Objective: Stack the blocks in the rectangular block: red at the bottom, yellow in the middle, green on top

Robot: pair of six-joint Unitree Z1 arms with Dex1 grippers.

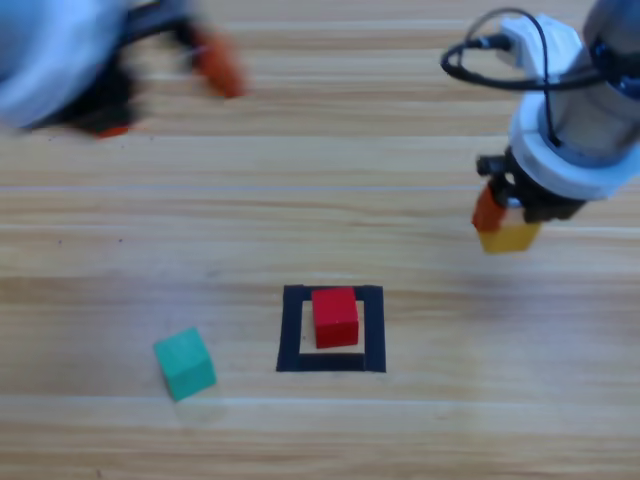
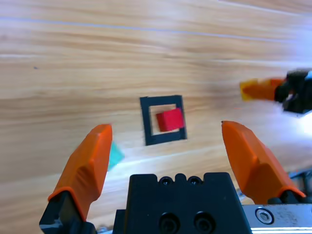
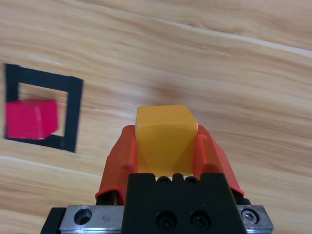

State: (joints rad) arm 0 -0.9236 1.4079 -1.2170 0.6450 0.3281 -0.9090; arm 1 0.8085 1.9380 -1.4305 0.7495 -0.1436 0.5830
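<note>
We see the left gripper (image 1: 165, 85) raised at the far left, its orange jaws spread wide with nothing between them. Well ahead of those open fingers (image 2: 87, 165), in the left wrist view, lies the green cube (image 1: 185, 364) on bare wood, partly hidden behind the left finger. Further along sits the black tape frame (image 1: 331, 364), and the red cube (image 1: 335, 316) rests inside it, towards the frame's far edge. To the right we find the right gripper (image 1: 505, 225), its fingers (image 3: 119, 163) closed tight on either side of the yellow cube (image 3: 165, 139), which they hold clear of the table. From these fingers the frame and red cube lie off to the left, well apart.
</note>
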